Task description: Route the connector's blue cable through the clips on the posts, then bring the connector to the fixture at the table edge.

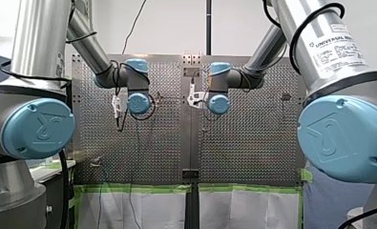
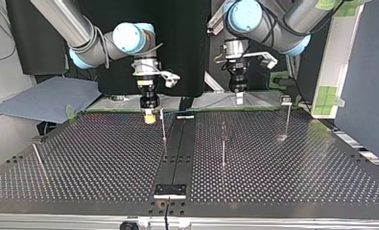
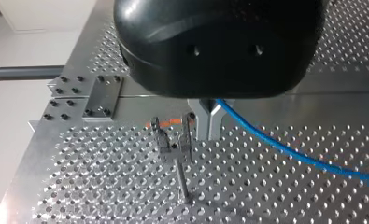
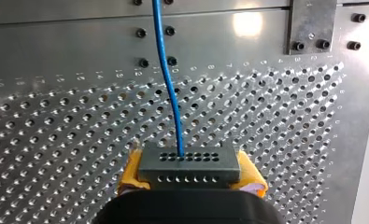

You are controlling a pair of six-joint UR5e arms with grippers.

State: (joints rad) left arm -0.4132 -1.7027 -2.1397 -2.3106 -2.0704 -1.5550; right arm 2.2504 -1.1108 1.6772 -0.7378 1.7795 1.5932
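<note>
— Where is the connector?
— The grey connector [image 4: 190,162] sits clenched between the yellow pads [image 4: 130,171] of my right hand [image 4: 191,175], with its two rows of small holes facing outward. The blue cable [image 4: 170,84] leaves one of those holes and runs ahead over the perforated surface [image 4: 56,140].
— And the other hand?
— My left hand [image 3: 208,123] has its metal fingers [image 3: 202,122] pressed together on the blue cable, just beside a clip [image 3: 174,140] on top of a thin post [image 3: 183,182]. The cable trails off to the side away from that clip, low over the surface.
— Is there any writing?
— In the front view, a label [image 1: 336,47] on my right arm [image 1: 339,81] shows "UNIVERSAL". The finer print under it is too small to read.
— And the fixture?
— A black fixture [image 2: 170,190] sits at the near edge in the top view, on the dark centre strip [image 2: 177,153]. It is well apart from both hands, which hang over the far edge.
</note>
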